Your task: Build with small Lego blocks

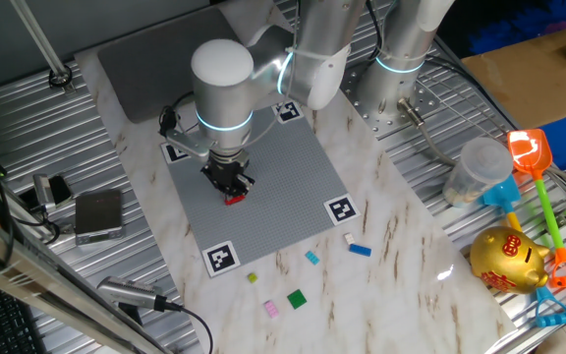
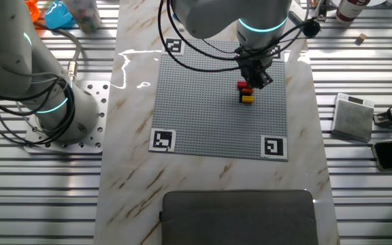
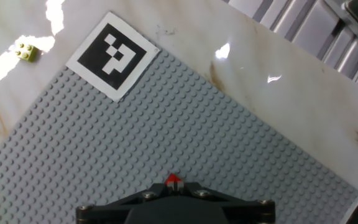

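Gripper: the gripper (image 1: 229, 183) hangs low over the grey studded baseplate (image 1: 283, 187), its black fingers pointing straight down at a small stack of bricks; in the hand view the fingertips meet with only a sliver of red between them, so the jaws look nearly closed, but I cannot tell whether they actually grip the brick.
Red brick: the red brick (image 2: 243, 85) sits right under the fingertips, on top of the stack; in the hand view only its tip (image 3: 173, 180) peeks out above the gripper body.
Yellow brick: the yellow brick (image 2: 247, 99) lies at the bottom of the same stack, on the baseplate, with an orange brick between it and the red one.
Loose bricks on the worktop: near the plate's front edge lie a blue brick (image 1: 361, 250), a light blue brick (image 1: 311, 258), a white brick (image 1: 348, 238), a green brick (image 1: 297, 299), a pink brick (image 1: 272, 309) and a yellow-green brick (image 1: 253, 278), all apart from each other and off the plate.
Corner marker: a black-and-white marker (image 3: 113, 55) sits on the plate's corner, with the yellow-green brick just beyond it on the marble worktop (image 1: 401, 285).
Right side: a gold piggy bank (image 1: 507, 260) and toy shovels (image 1: 532, 157) lie well apart from the plate.
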`<state>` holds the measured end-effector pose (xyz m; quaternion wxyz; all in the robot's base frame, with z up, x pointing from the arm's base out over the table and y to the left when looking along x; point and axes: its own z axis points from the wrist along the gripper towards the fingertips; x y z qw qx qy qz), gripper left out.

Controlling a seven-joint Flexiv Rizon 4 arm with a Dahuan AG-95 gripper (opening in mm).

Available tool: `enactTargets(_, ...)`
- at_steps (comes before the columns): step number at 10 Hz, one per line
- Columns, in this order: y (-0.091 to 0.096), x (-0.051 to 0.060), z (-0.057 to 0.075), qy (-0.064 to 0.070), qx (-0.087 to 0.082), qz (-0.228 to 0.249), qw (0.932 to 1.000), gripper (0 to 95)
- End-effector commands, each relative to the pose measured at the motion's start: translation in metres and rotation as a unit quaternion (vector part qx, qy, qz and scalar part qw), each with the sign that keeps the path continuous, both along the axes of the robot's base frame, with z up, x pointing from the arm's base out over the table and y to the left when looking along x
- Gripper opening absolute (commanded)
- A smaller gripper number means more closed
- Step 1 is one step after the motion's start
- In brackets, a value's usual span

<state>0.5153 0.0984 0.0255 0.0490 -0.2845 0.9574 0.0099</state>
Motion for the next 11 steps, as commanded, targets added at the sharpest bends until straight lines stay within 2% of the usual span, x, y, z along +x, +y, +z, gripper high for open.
enactTargets(1,0.002,-0.005,0.014,0.001,-0.010,-0.002,0.9999,0.0)
enactTargets(4,0.006,-0.001,0.023,0.004,-0.009,-0.009,0.9999,0.0)
enactTargets(7,0.011,0.020,0.034,0.021,-0.011,-0.012,0.9997,0.0)
enactTargets(9,0.022,0.029,0.034,0.027,-0.014,-0.016,0.9994,0.0)
enactTargets(11,0.048,0.034,0.025,0.028,-0.023,-0.028,0.9989,0.0)
